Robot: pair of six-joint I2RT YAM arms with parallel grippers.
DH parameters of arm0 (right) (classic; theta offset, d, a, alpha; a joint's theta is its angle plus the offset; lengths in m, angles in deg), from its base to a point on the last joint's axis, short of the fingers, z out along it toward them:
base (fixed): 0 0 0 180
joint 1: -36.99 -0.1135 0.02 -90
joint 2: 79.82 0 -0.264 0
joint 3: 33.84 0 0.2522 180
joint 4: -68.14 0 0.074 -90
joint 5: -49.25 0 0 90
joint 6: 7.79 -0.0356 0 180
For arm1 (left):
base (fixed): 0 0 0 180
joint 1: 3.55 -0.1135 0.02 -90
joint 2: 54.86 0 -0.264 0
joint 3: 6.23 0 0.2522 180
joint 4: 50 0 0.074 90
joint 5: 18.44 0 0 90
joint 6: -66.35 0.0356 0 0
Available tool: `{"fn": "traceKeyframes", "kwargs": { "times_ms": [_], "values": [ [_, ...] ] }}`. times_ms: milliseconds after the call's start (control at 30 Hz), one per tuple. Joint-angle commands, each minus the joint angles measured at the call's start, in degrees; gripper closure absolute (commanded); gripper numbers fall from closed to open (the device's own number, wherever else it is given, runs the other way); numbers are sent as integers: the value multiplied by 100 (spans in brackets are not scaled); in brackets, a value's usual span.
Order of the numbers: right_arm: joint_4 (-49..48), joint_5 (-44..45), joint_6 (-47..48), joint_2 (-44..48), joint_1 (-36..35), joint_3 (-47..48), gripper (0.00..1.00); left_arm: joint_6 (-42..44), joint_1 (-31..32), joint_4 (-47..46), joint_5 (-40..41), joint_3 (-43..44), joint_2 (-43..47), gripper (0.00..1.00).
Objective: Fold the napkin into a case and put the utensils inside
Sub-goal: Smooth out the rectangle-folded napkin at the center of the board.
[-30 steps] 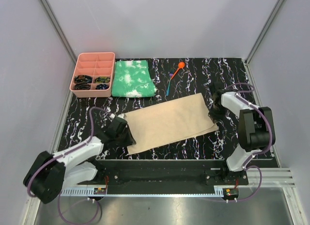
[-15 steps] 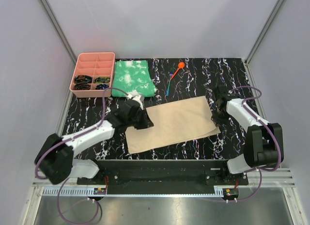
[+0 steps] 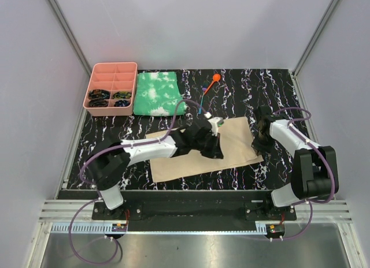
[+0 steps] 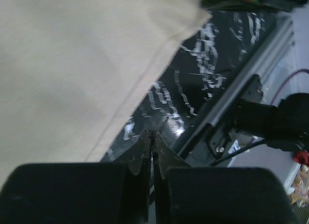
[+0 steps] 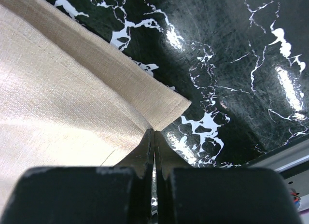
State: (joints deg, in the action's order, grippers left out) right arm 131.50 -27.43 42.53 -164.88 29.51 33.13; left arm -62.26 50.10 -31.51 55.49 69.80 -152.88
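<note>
The tan napkin lies on the black marble table, partly under my left arm. My left gripper is over its middle, jaws shut, and holds nothing. In the left wrist view the napkin lies flat below the shut gripper. My right gripper is shut on the napkin's right corner. In the right wrist view the napkin puckers into the gripper. The orange spoon and the slim blue utensil lie on the table behind the napkin.
A green-and-white mottled cloth lies folded at the back left. A pink divided tray with dark small items stands left of it. Grey walls close in the table on three sides. A metal rail runs along the near edge.
My left gripper has swept from the napkin's left edge rightward to its middle, carrying no cloth. The right gripper has stayed at the right corner.
</note>
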Motion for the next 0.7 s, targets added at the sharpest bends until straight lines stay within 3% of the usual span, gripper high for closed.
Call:
{"fn": "traceKeyframes", "kwargs": {
  "times_ms": [0,233,667],
  "values": [
    [75,-145,-13,129,10,128,100,240,321,-447,-291,655,-568,100],
    [199,-102,-40,323,10,190,100,-154,726,-561,16,1507,-1552,100],
    [366,-172,-48,525,2,260,100,-709,1201,-324,992,2246,-2441,100]
  ]
}}
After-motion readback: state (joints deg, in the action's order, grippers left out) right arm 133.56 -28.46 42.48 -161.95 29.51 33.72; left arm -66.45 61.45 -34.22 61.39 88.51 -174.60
